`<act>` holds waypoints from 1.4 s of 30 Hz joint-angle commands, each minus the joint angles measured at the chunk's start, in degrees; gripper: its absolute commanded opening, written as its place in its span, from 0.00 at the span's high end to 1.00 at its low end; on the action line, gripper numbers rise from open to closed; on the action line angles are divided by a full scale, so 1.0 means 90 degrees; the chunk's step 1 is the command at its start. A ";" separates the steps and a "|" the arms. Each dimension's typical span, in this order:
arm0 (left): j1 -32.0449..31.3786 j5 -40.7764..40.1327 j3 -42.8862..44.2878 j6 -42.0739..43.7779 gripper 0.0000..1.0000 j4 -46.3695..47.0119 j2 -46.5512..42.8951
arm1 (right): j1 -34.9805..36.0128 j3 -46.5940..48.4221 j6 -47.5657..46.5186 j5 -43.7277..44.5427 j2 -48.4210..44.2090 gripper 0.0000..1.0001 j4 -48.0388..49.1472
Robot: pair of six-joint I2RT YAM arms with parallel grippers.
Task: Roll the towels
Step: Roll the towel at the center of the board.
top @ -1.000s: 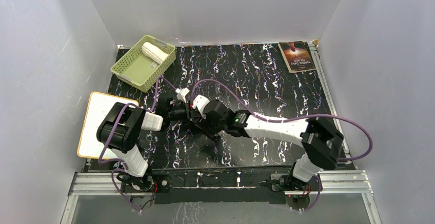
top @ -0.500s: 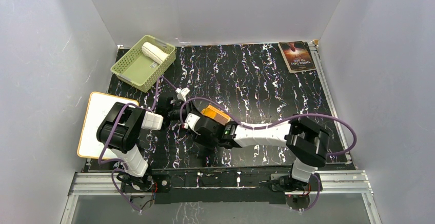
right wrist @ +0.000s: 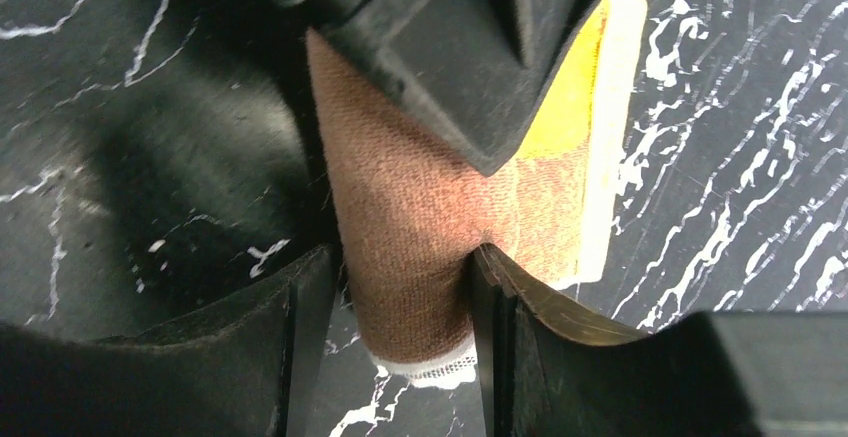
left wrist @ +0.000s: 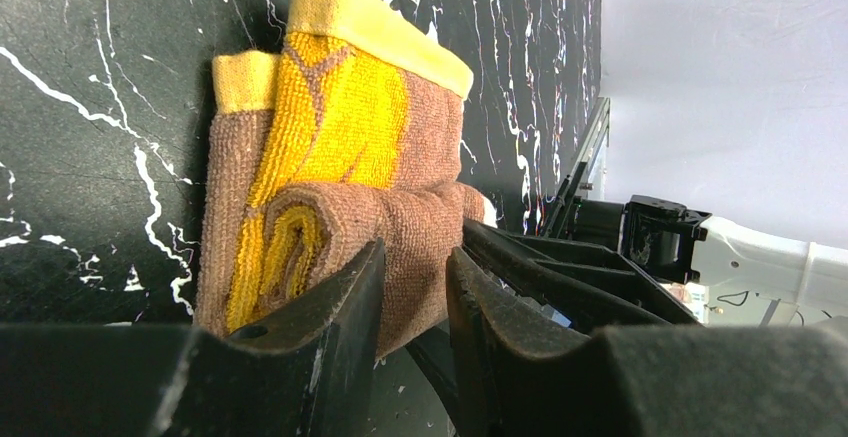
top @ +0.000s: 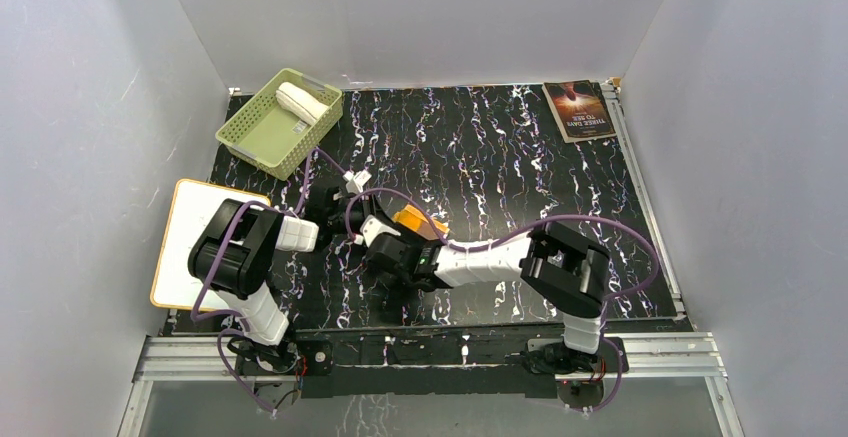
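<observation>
mustard-and-brown towel (left wrist: 340,127): partly rolled, on desk (top: 520,147), centre-left | left fingers (left wrist: 330,327): pinching roll's end, probably to anchor it | right fingers (right wrist: 290,347): closing across roll's brown side, probably so the coil stays tight | cream towel (top: 299,102): rolled, in green basket (top: 262,135)
</observation>
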 commanded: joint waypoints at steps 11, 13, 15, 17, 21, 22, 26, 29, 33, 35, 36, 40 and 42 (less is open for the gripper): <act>0.0304 -0.0533 0.0398 0.0600 0.68 -0.2114 -0.0782 | -0.0055 -0.0404 0.0507 -0.0315 0.0587 1.00 -0.0512; 0.0617 -0.0534 0.0485 0.0503 0.67 -0.2429 -0.1292 | -0.0054 -0.0469 0.0506 -0.0860 0.0433 1.00 -0.0462; 0.0944 -0.0625 0.0575 0.0490 0.65 -0.2818 -0.1863 | -0.0065 -0.0526 0.0545 -0.1538 0.0221 1.00 -0.0381; 0.1200 -0.0816 0.0714 0.0589 0.64 -0.3250 -0.2373 | -0.0105 -0.0548 0.0583 -0.2372 -0.0050 1.00 -0.0287; 0.1379 -0.0871 0.0892 0.0789 0.63 -0.3831 -0.2916 | -0.0403 -0.0435 0.0723 -0.4046 -0.0390 1.00 -0.0256; 0.1385 -0.0820 0.0879 0.0812 0.63 -0.3855 -0.2937 | -0.0543 -0.0368 0.0784 -0.4455 -0.0434 1.00 -0.0255; 0.1384 -0.0511 0.0680 0.0851 0.63 -0.3717 -0.2832 | -0.1325 -0.0062 0.1119 -0.6049 -0.0381 1.00 -0.0452; 0.1380 -0.0090 0.0480 0.0817 0.63 -0.3496 -0.2815 | -0.1921 0.0089 0.1438 -0.7081 -0.0247 1.00 -0.0504; 0.1380 0.0273 0.0291 0.0870 0.63 -0.3474 -0.2853 | -0.2700 0.0272 0.2058 -0.8133 0.0158 0.96 -0.0530; 0.1376 0.0280 0.0265 0.0844 0.63 -0.3483 -0.2980 | -0.2996 0.0463 0.2286 -0.8447 0.0523 0.96 -0.0730; 0.1377 0.0262 0.0256 0.0802 0.63 -0.3456 -0.3057 | -0.3103 0.0552 0.2347 -0.8589 0.0649 0.96 -0.0781; 0.1361 0.0483 0.0167 0.0433 0.63 -0.2909 -0.3065 | -0.3341 0.0720 0.2719 -0.9156 0.1246 0.97 -0.0720; 0.1275 0.0619 0.0050 0.0134 0.63 -0.2455 -0.2938 | -0.3419 0.0742 0.2867 -0.9282 0.1512 0.96 -0.0652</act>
